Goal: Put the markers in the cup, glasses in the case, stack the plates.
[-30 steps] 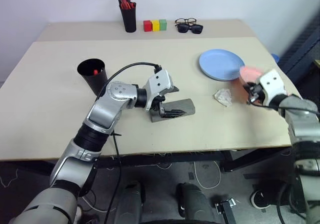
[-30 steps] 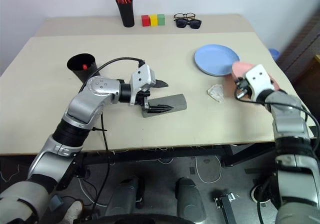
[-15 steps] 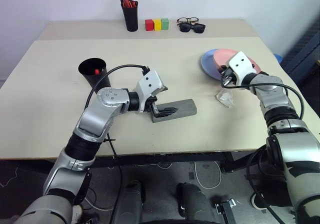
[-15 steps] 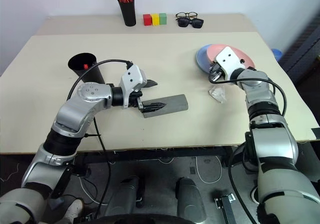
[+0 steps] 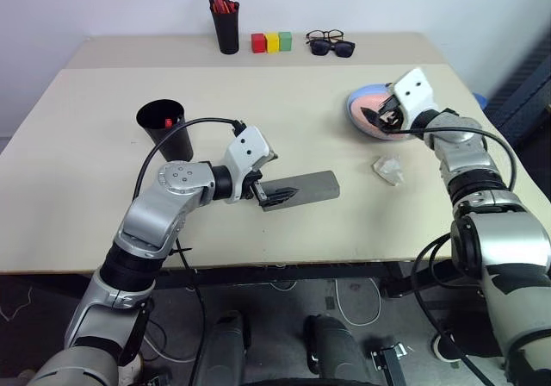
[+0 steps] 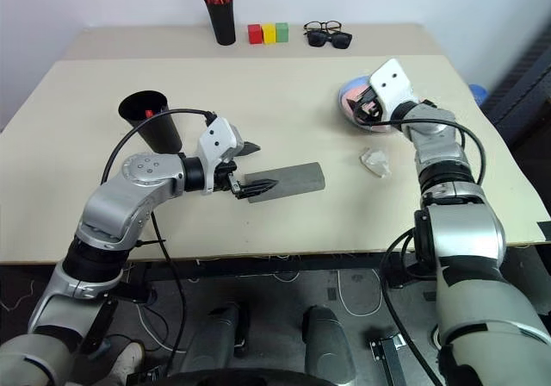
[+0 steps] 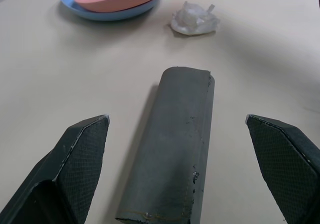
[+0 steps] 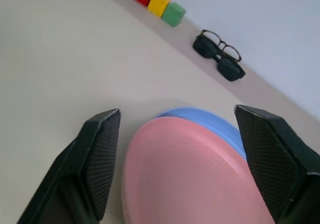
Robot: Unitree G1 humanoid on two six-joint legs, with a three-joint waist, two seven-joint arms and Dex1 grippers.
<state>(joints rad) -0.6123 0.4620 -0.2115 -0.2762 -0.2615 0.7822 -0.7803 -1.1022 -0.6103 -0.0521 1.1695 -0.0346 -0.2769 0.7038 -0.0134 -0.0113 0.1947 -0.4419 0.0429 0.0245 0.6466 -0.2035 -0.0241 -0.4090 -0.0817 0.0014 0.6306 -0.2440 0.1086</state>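
The salmon pink plate [image 8: 190, 174] lies on the light blue plate [image 8: 212, 120] at the table's right side. My right gripper [image 8: 177, 110] hovers over them, open, with nothing between its fingers. The grey case [image 7: 175, 149] lies closed in the middle of the table. My left gripper [image 7: 176, 119] is open, its fingers standing wide on either side of the case's near end without touching it. The black cup [image 5: 162, 129] stands upright at the left, with a red marker [image 5: 167, 123] showing inside. The glasses are at the back edge.
A crumpled white wad [image 5: 387, 169] lies in front of the plates. At the back edge stand a black pen holder with red-orange pens [image 5: 225, 28], three coloured blocks [image 5: 269, 42], and sunglasses beside a thick-framed pair [image 5: 330, 45].
My right gripper carried the pink plate from the table's right edge onto the blue plate and then opened, leaving it there. My left gripper drew back a little to the left, staying open.
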